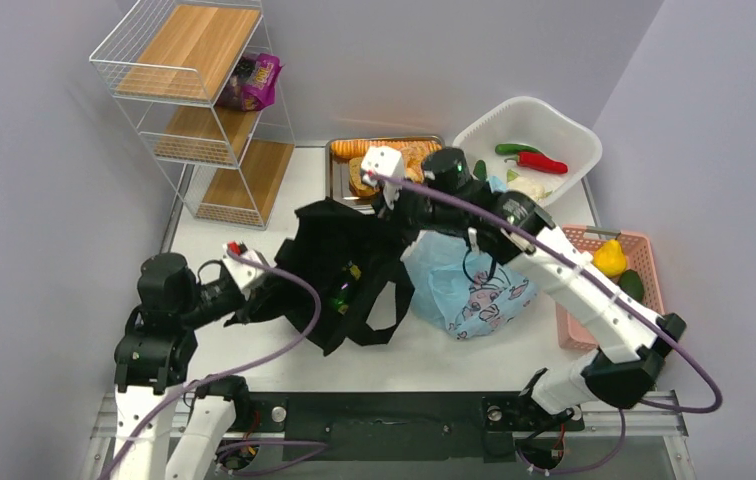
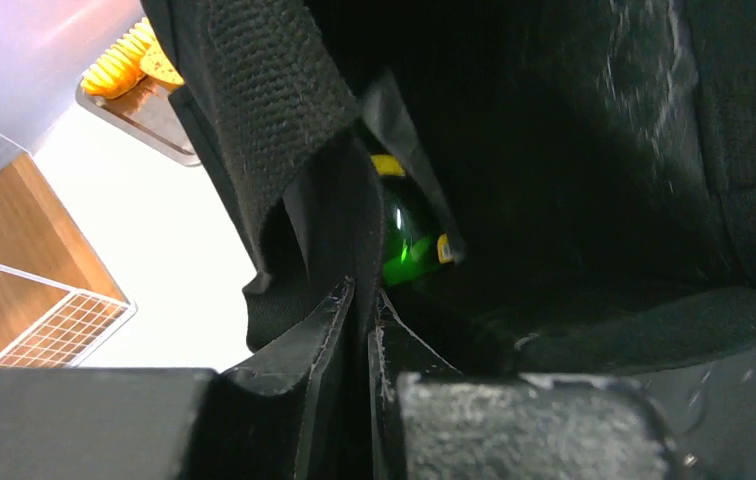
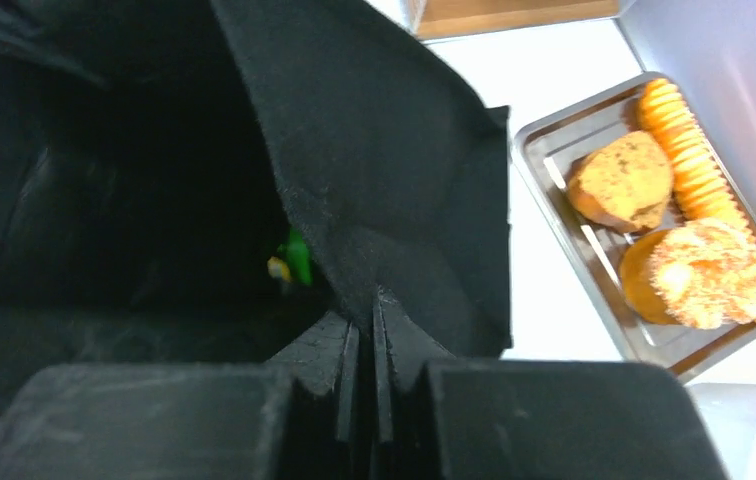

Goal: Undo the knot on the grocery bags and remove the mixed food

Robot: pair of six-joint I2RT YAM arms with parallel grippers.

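Two grippers hold the big boxy black cloth tote point(image 1: 339, 255) by its rim. Your left gripper point(image 1: 254, 298) has its jaws pinched almost shut on the near left edge of the rim. Your right gripper point(image 1: 391, 203) is pinched the same way on the far right edge. In both wrist views you see thin black cloth between the fingers.

The tote stands in the middle of the white table point(image 1: 434, 350) with its mouth up. Its long way runs from near left to far right, from one gripper to the other. Deep inside is a shiny green bottle point(image 2: 406, 240); you cannot tell which way it points.

The thin pale blue plastic bag with pink cartoon print point(image 1: 474, 285) touches the tote's right side. Its knot is hidden under your right arm.

The shiny metal tray point(image 1: 337, 175) of breads sits just behind the tote. The pink plastic basket point(image 1: 644, 245) is right of the blue bag. The white wire shelf rack point(image 1: 194, 100) stands far left, well apart. White table top shows left of the tote and in front of it.
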